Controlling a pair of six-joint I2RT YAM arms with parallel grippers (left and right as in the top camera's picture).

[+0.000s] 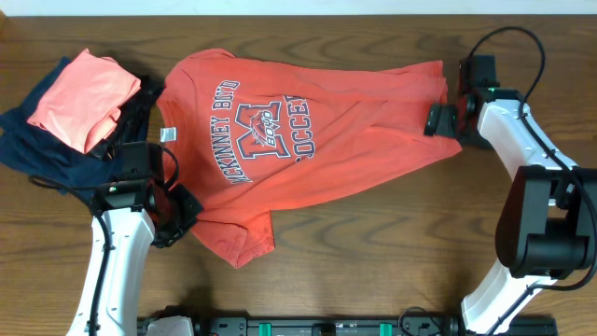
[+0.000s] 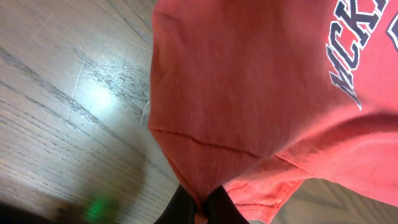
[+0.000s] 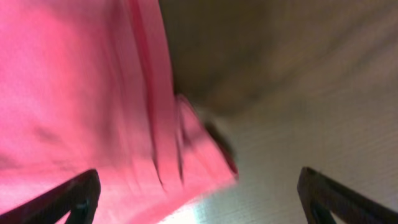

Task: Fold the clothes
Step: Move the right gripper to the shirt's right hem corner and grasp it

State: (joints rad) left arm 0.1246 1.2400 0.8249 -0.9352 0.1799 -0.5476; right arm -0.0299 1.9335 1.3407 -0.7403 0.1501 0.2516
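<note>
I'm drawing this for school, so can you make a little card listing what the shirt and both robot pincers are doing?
shirt: red T-shirt, spread wrinkled on the wooden table, lettering facing up
left pincer: shut on the shirt's edge
right pincer: open, at the shirt's opposite end, holding nothing
other clothes: folded pink garment lying on a navy garment, beside the shirt's collar
</note>
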